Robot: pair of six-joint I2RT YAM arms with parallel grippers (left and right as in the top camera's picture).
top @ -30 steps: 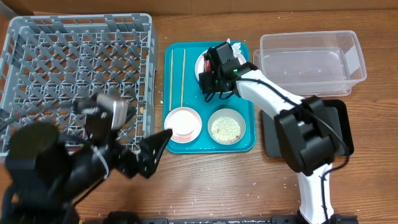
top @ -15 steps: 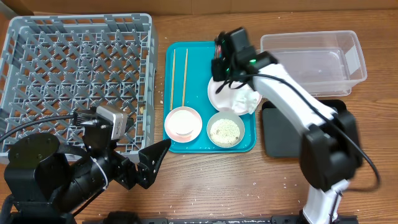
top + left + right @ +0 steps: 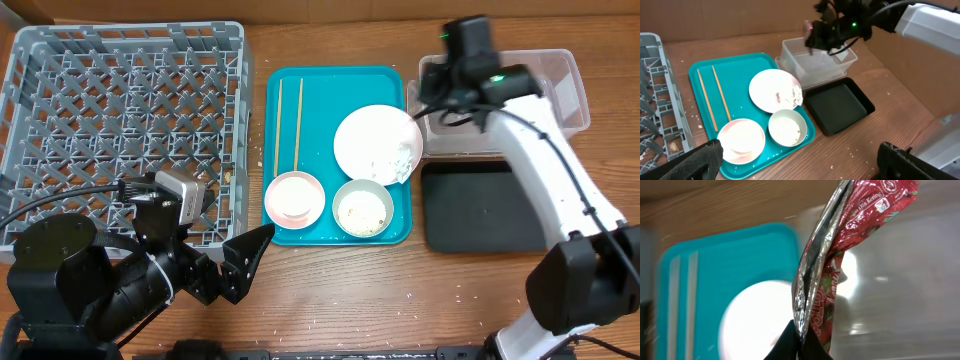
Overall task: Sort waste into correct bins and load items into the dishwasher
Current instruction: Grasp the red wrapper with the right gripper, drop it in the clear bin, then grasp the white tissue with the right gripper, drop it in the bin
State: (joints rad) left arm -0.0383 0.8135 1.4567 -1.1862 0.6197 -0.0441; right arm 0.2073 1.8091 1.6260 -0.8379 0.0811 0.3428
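The right claw point(image 3: 796, 341) is clenched on the lower end of the small red snack wrapper point(image 3: 840, 245), which hangs crumpled, its silver lining showing along one edge. There is white lettering on the red foil, but it is too blurred to read. Seen from overhead, the claw sits in the upper right, over the left end of the clear tub point(image 3: 555, 110). Just below the tub lies the black tray point(image 3: 480, 205).

Left of both is the teal tray point(image 3: 320, 85). It holds the pale plate point(image 3: 365, 140) with the crumpled napkin point(image 3: 402, 160) on its right edge. It also holds the pink bowl point(image 3: 294, 198), the grey-green bowl point(image 3: 362, 208) with pale crumbs inside, and the two chopsticks point(image 3: 287, 122) lying side by side.

The grey dish rack point(image 3: 120, 110) fills the upper left. The left claw point(image 3: 248, 258) hangs at the lower left, fingers spread wide, gripping nothing. White crumbs dot the wooden table point(image 3: 400, 290).
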